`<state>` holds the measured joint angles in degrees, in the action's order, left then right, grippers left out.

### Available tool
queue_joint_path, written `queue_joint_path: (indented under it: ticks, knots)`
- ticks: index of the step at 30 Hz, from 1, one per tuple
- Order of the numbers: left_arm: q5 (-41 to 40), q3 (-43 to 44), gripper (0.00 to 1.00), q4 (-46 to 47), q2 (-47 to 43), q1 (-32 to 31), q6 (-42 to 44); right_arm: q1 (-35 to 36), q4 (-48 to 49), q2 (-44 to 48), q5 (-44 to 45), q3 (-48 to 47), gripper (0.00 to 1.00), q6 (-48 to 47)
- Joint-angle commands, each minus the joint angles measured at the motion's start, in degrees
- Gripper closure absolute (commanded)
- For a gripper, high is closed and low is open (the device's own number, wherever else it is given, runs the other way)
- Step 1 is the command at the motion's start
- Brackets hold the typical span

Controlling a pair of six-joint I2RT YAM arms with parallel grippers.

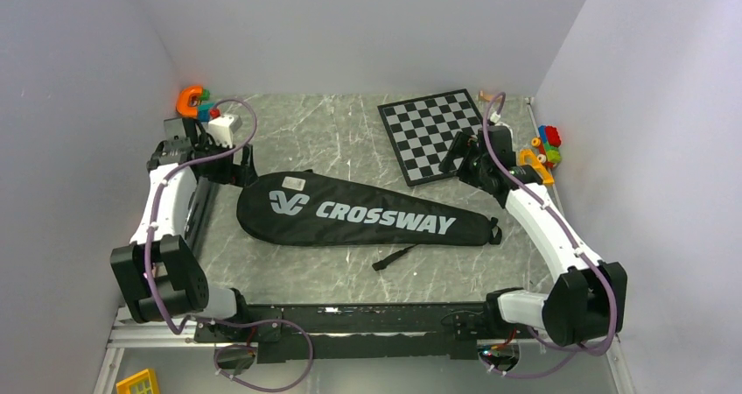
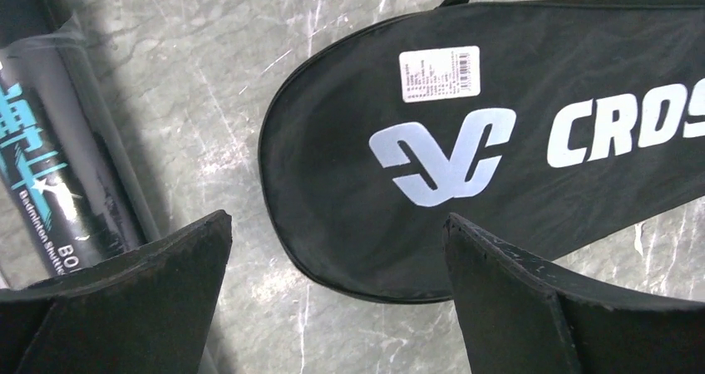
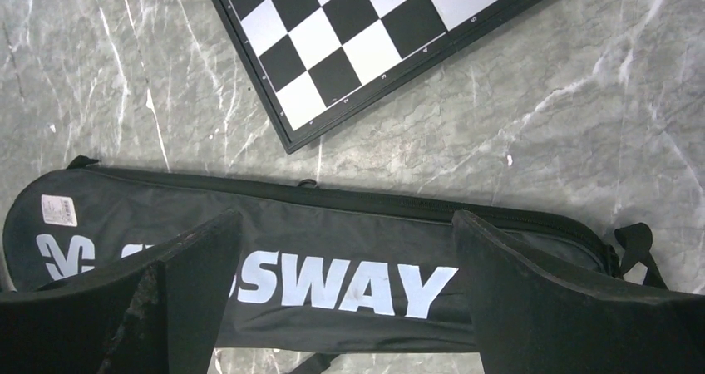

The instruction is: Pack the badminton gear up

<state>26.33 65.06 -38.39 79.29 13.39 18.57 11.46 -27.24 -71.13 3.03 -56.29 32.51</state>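
Observation:
The black "CROSSWAY" racket bag (image 1: 367, 214) lies flat and closed across the middle of the table. My left gripper (image 1: 236, 166) is open and empty, hovering just off the bag's wide rounded end (image 2: 465, 141). The dark tube (image 2: 58, 158) lies on the table to its left, and its lid does not show. My right gripper (image 1: 459, 156) is open and empty above the bag's narrow end (image 3: 357, 249). A thin black strap (image 1: 394, 256) lies in front of the bag. No rackets or shuttlecocks show.
The black-and-white chessboard (image 1: 433, 131) lies at the back right, close to the bag (image 3: 374, 33). Colourful toys sit at the back left corner (image 1: 197, 103) and by the right wall (image 1: 544, 153). A white block (image 1: 224, 128) sits near the left arm. Walls close three sides.

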Motion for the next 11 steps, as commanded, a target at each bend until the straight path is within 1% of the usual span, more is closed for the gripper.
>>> queue_joint_path:
  ticks: [1,8,11]
  knots:
    - [5.75,-0.51,0.01,5.07,-0.71,0.19,-1.61,0.06,3.10,3.29,2.10,0.43,0.00,-1.49]
    - [5.96,-0.39,0.01,6.80,1.66,0.16,-2.84,0.03,4.24,3.06,2.17,2.14,0.00,-1.24]
    - [5.63,-2.29,0.01,9.53,2.05,0.23,-3.86,-0.02,5.22,2.66,2.91,3.22,0.00,-0.97]
